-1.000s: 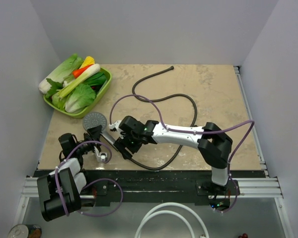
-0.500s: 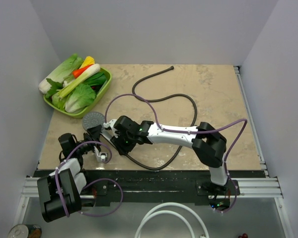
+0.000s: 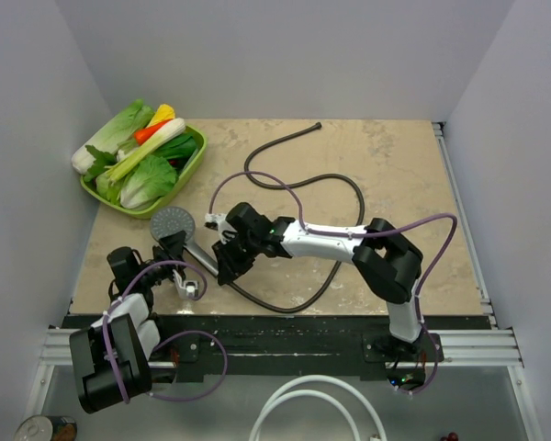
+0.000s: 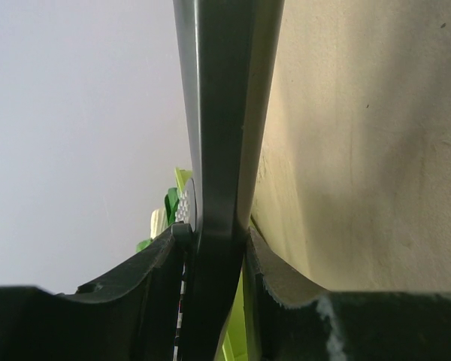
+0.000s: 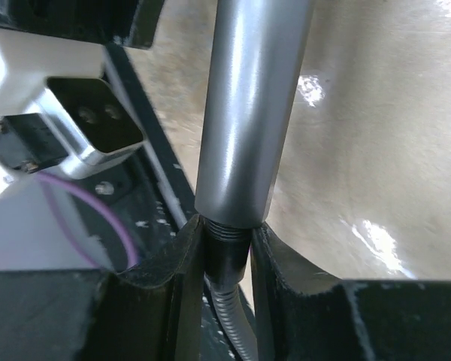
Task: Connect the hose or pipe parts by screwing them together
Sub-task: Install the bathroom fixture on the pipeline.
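By the table's near edge, left fingers clamp the shower head; right fingers seemingly grip the hose.

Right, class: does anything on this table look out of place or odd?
Yes: a green tray of leafy vegetables sits at the far left, unrelated to the hose and shower head. Nothing looks spilled or broken.

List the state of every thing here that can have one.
Left gripper: jaws shut on the shower-head handle.
Right gripper: jaws shut on the hose nut.
Joint: nut at the handle's threaded end, threads showing.
Hose: slack, looped on the table, far end free.
Green tray: full of vegetables.
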You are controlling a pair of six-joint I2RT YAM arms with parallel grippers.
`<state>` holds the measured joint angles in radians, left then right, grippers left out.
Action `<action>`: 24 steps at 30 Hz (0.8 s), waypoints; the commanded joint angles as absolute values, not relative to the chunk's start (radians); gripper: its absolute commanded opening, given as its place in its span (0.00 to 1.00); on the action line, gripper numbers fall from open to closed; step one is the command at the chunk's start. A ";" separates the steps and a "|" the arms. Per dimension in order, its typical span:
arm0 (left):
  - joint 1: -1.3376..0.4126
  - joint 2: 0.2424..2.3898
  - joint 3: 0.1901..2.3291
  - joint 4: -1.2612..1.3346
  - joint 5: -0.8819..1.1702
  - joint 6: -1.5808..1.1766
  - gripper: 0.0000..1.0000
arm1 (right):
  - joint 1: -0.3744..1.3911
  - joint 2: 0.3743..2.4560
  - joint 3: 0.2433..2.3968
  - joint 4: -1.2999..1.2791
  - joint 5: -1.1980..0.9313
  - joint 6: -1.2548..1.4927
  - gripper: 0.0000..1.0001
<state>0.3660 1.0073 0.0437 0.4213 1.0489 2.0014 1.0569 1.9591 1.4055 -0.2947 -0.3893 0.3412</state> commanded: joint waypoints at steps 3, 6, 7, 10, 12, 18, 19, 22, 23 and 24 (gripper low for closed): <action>0.360 0.986 -0.242 0.442 1.163 2.724 0.00 | 0.983 1.989 1.295 0.208 -0.787 0.590 0.03; 0.360 0.985 -0.242 0.442 1.163 2.723 0.00 | 0.971 2.028 1.256 0.363 -0.859 0.694 0.03; 0.360 0.983 -0.241 0.440 1.164 2.724 0.00 | 0.965 2.049 1.247 0.408 -0.874 0.724 0.03; 0.359 0.983 -0.242 0.437 1.164 2.723 0.00 | 0.950 2.104 1.209 0.615 -0.934 0.869 0.06; 0.360 0.983 -0.241 0.437 1.164 2.724 0.00 | 0.937 2.140 1.161 0.857 -0.954 1.037 0.08; 0.360 0.982 -0.241 0.440 1.160 2.724 0.00 | 0.878 2.377 1.112 1.757 -0.911 1.657 0.10; 0.360 0.982 -0.241 0.442 1.161 2.724 0.00 | 0.867 2.400 1.121 1.750 -0.894 1.681 0.10; 0.362 0.985 -0.241 0.443 1.155 2.724 0.00 | 0.868 2.401 1.121 1.756 -0.908 1.671 0.12; 0.359 0.985 -0.241 0.443 1.154 2.723 0.00 | 0.867 2.390 1.121 1.755 -0.913 1.671 0.13; 0.360 0.986 -0.242 0.443 1.151 2.723 0.00 | 0.861 2.382 1.120 1.749 -0.917 1.667 0.16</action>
